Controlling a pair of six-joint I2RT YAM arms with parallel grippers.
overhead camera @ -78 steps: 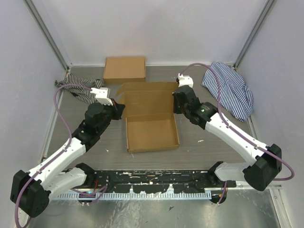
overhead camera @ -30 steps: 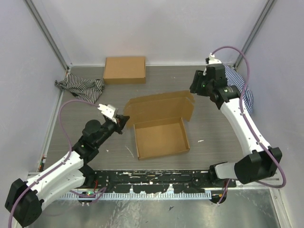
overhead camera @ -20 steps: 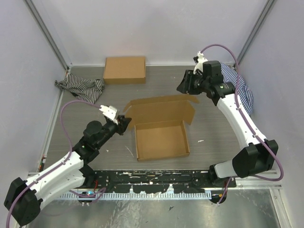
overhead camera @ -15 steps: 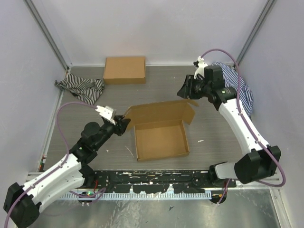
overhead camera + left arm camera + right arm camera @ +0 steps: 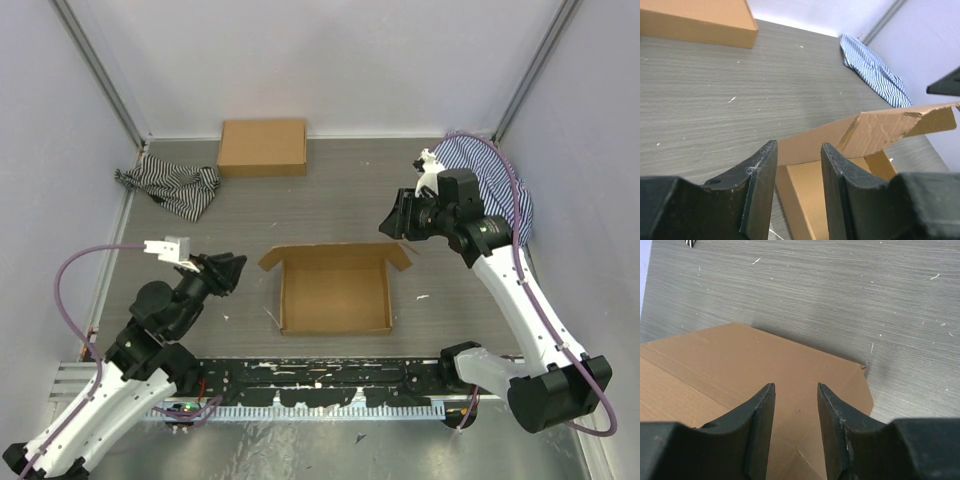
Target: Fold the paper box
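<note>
The paper box [image 5: 335,295] sits mid-table as an open shallow brown tray. Its lid panel [image 5: 335,255] stands up along the far side, with side tabs sticking out at both ends. My left gripper [image 5: 228,270] hovers left of the box, open and empty. In the left wrist view the box [image 5: 875,132] lies ahead between the spread fingers [image 5: 760,185]. My right gripper [image 5: 395,222] hangs above the lid's right end, open, with nothing between its fingers. From the right wrist the lid [image 5: 740,360] shows below the open gripper [image 5: 795,390].
A second closed brown box [image 5: 263,147] lies at the far wall. One striped cloth [image 5: 170,187] is at the far left, another [image 5: 490,190] at the far right under the right arm's cable. Grey walls enclose the table; a black rail [image 5: 320,385] runs along the near edge.
The left gripper has let go of the lid's left corner, opened and drawn back towards the near left. The right gripper moved a little to the right. The lid has swung up more upright.
</note>
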